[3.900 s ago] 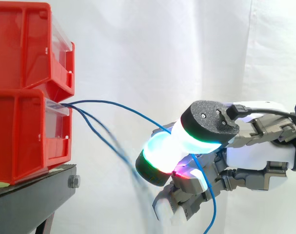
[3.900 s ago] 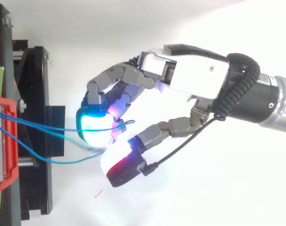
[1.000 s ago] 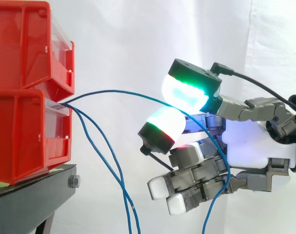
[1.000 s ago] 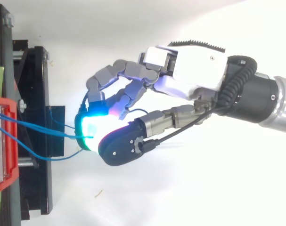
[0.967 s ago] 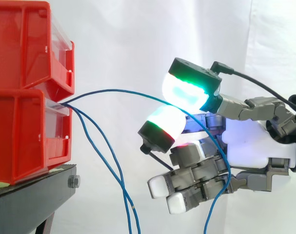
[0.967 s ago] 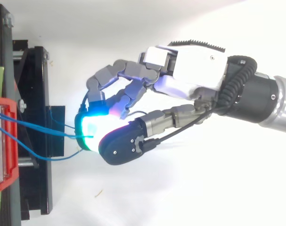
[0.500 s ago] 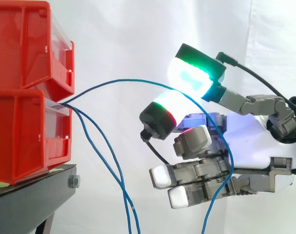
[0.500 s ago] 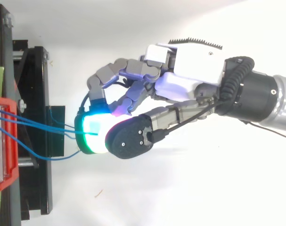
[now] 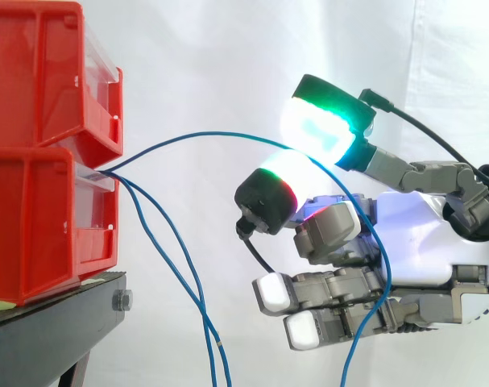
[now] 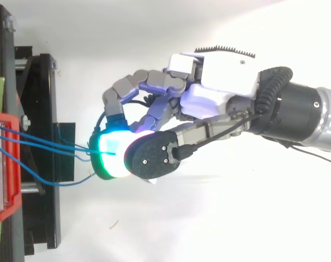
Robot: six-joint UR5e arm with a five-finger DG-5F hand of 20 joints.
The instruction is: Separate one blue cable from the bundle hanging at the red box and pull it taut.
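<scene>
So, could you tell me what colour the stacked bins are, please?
The bins are red, clearest in the side view.

A lab (staged): white curtain (image 9: 228,64), red bins (image 9: 35,201), black stand (image 9: 43,339).

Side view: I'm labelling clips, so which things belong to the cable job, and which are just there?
Job: hand, arched blue cable, other blue cables, red bins.
Just there: black stand, white curtain.
</scene>
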